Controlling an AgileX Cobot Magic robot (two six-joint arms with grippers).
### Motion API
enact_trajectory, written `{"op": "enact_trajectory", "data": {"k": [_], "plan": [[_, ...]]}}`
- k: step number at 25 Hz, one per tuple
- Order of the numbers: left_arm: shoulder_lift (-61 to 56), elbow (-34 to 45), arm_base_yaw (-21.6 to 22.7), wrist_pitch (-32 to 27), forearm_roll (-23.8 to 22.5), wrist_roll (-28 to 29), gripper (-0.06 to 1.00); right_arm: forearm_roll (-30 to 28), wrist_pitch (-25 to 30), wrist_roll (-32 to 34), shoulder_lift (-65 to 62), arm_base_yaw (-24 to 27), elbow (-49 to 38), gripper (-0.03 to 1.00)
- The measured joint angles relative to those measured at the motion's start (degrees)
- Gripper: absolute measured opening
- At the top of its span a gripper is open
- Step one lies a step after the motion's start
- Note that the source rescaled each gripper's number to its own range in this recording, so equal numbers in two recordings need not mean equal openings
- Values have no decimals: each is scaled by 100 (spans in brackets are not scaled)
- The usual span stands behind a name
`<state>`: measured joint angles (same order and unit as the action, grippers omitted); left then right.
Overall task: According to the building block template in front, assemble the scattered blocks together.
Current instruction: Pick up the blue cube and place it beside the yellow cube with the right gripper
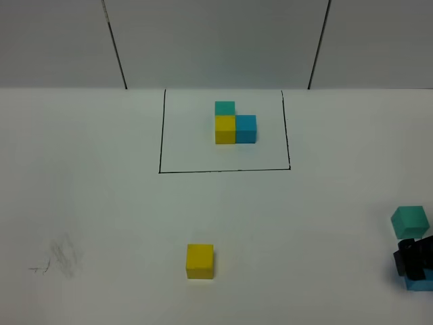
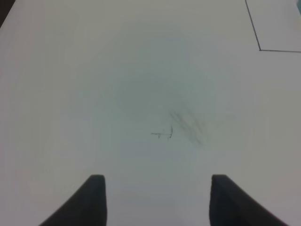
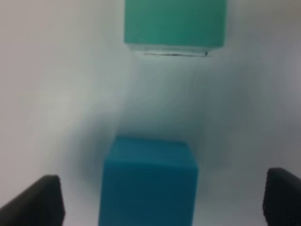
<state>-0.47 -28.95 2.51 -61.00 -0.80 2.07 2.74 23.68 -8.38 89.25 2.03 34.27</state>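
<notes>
Six cubes sit on the counter (image 1: 101,203): two yellow, two blue and two teal-green. Three of them, one of each colour, make up the one building block template (image 1: 225,128), enclosed by one black-line rectangle (image 1: 223,170). The other three lie loose: one yellow cube (image 1: 199,261), one teal-green cube (image 1: 410,222) and one blue cube (image 3: 148,181). One grey smudge (image 1: 62,257) marks the counter.

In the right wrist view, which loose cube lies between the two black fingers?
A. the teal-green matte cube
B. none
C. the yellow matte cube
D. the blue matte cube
D: the blue matte cube lies between the open black fingers of the right gripper. The teal-green matte cube sits apart beyond it, and the yellow matte cube shows only in the exterior high view.
</notes>
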Motion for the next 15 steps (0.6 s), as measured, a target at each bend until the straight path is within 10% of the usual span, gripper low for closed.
{"op": "enact_trajectory", "data": {"k": [11,15], "plan": [[0,0,0,0,0,5,10,86,-191,0,499,0,4,76],[0,0,0,0,0,5,10,86,-193,-82,506,0,4,51]]}}
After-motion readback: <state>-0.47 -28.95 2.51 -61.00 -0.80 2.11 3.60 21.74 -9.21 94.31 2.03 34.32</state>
